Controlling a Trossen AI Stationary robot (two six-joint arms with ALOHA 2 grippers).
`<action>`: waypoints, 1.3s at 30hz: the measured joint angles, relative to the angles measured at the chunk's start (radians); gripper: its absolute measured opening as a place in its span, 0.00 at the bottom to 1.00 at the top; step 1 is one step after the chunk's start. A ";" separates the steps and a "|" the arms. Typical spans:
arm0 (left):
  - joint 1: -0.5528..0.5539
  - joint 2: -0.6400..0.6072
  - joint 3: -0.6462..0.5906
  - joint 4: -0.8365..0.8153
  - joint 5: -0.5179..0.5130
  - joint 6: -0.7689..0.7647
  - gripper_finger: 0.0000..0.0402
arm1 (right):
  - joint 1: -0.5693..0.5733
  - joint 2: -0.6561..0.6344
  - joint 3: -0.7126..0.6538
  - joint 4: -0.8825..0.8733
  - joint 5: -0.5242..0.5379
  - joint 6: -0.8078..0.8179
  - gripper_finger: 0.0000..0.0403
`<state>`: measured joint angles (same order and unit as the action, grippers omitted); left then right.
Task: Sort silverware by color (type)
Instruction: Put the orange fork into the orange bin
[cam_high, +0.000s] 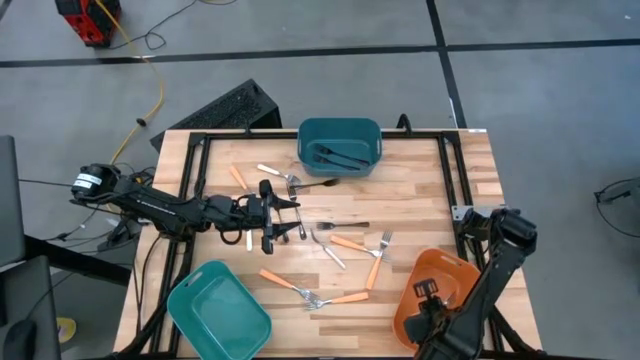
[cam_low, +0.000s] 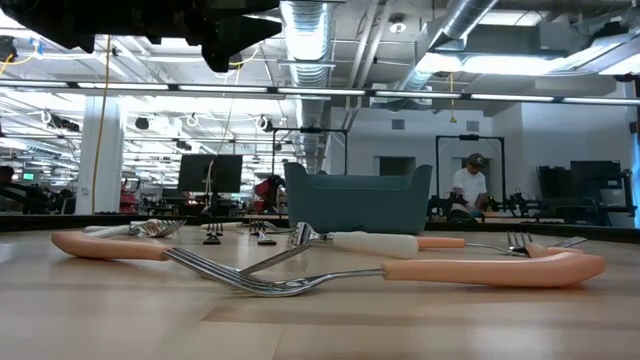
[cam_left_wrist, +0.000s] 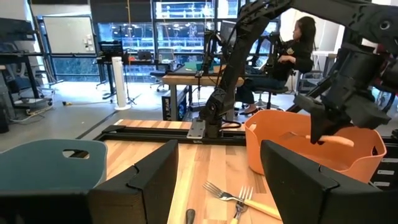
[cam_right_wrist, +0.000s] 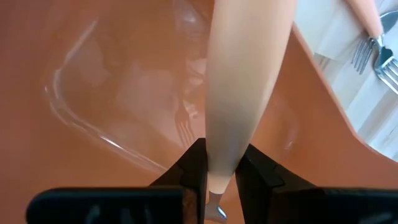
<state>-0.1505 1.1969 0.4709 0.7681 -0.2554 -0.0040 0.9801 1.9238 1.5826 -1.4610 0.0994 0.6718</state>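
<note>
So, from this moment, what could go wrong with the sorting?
1. The right gripper is shut on an orange-handled utensil above the orange bin. It holds only one spot near the middle, so the piece may swing and land outside.
2. Two orange-handled forks lie crossed with tines interlocked; picking one may drag the other.
3. The left gripper hangs open over the scattered silverware and could push pieces aside if lowered carelessly.
</note>
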 joint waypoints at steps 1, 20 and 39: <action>0.000 0.000 0.000 0.000 0.000 0.000 0.54 | 0.002 0.004 0.000 0.001 0.001 -0.002 0.20; 0.000 0.000 0.000 -0.022 -0.016 0.019 0.53 | -0.011 0.015 0.000 0.048 0.001 -0.069 0.20; 0.000 0.000 0.000 -0.014 -0.019 0.011 0.53 | 0.030 0.015 -0.153 0.169 -0.019 0.019 0.21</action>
<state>-0.1500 1.1969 0.4709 0.7544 -0.2746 0.0071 1.0103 1.9385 1.4298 -1.2920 0.0806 0.6905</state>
